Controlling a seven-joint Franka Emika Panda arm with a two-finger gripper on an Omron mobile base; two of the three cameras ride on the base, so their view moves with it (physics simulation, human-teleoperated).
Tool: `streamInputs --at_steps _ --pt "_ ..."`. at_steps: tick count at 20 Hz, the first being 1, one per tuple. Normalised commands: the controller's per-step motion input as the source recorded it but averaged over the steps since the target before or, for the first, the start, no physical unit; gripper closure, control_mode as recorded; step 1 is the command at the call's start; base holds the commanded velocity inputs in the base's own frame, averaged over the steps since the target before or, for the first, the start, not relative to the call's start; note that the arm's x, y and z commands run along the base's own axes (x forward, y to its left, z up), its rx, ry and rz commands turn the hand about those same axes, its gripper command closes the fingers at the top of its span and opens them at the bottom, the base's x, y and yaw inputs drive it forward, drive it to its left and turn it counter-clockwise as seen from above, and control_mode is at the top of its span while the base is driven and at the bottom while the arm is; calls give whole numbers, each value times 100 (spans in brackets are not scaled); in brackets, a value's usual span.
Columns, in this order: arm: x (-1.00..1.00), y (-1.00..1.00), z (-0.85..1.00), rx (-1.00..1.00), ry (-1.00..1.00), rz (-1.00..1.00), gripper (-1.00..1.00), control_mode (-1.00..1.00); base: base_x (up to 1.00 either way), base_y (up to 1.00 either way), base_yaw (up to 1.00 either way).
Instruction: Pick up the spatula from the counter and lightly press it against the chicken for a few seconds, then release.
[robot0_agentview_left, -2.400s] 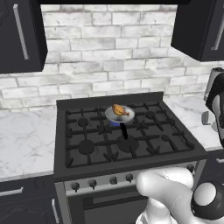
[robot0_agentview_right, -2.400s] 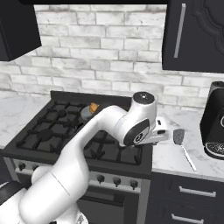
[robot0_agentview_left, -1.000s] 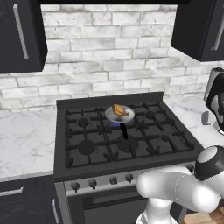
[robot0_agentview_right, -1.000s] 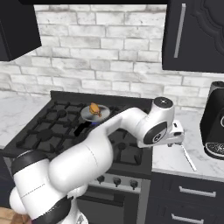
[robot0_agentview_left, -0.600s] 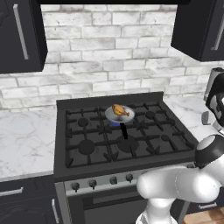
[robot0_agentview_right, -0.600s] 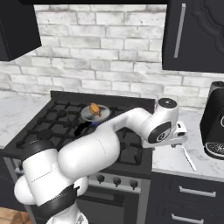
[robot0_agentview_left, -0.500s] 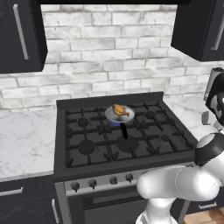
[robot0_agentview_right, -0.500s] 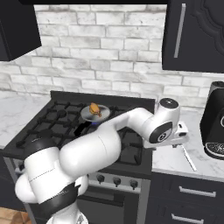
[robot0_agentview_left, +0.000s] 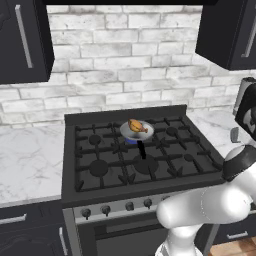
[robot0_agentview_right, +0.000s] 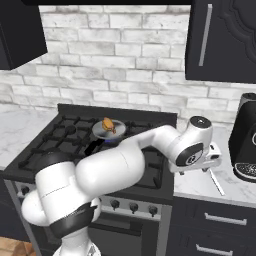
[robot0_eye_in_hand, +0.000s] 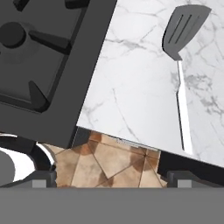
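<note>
In the left base view, we see the chicken (robot0_agentview_left: 137, 126) sitting in a pan (robot0_agentview_left: 124, 130) on the stove (robot0_agentview_left: 100, 172), at 12 o'clock from the middle burner.

In the right base view, the gripper (robot0_agentview_right: 206, 161) hangs over the marble counter (robot0_agentview_right: 192, 187) between the stove and the coffee machine (robot0_agentview_right: 245, 145). The white handle of the spatula (robot0_agentview_right: 217, 182) shows at its 5 o'clock.

In the hand view, the fingertips (robot0_eye_in_hand: 43, 178) stand wide apart, holding nothing. The spatula lies flat on the counter toward 1 o'clock, with its blade at 12 and its handle at 6, untouched.
</note>
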Motion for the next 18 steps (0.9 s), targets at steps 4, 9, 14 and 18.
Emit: streamInputs --at_steps 4,9,14,18 --pt "2 -13 -20 0 0 2 -100 -100 0 0 0" --pt "4 -11 -7 0 0 2 -100 -100 0 0 0" --pt "11 -6 0 1 0 2 -100 -100 0 0 0" --pt "19 -5 0 2 0 2 -100 -100 0 0 0"
